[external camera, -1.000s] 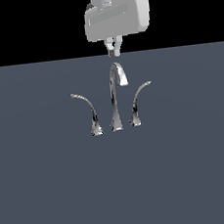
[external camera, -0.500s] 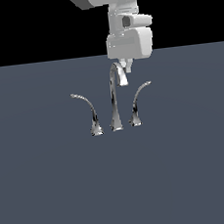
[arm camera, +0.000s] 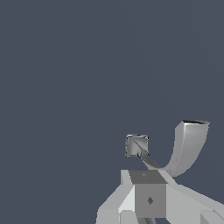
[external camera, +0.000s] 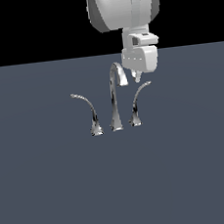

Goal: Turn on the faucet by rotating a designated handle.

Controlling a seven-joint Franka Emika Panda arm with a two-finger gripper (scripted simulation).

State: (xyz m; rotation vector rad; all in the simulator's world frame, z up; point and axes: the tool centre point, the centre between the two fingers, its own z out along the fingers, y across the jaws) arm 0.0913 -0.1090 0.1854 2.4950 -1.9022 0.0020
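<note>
exterior view | handle [external camera: 138, 101] just below end effector [external camera: 137, 76] | apart

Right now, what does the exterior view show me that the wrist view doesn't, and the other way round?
Only the exterior view shows the whole faucet: the long lever on that view's left, all three feet, and the arm above. It puts the gripper just above the tip of the short handle. Only the wrist view shows the spout's open mouth and a lever's tip end-on, close up. Both show the spout, gripper and grey surface. Neither shows whether the jaws are open.
</note>
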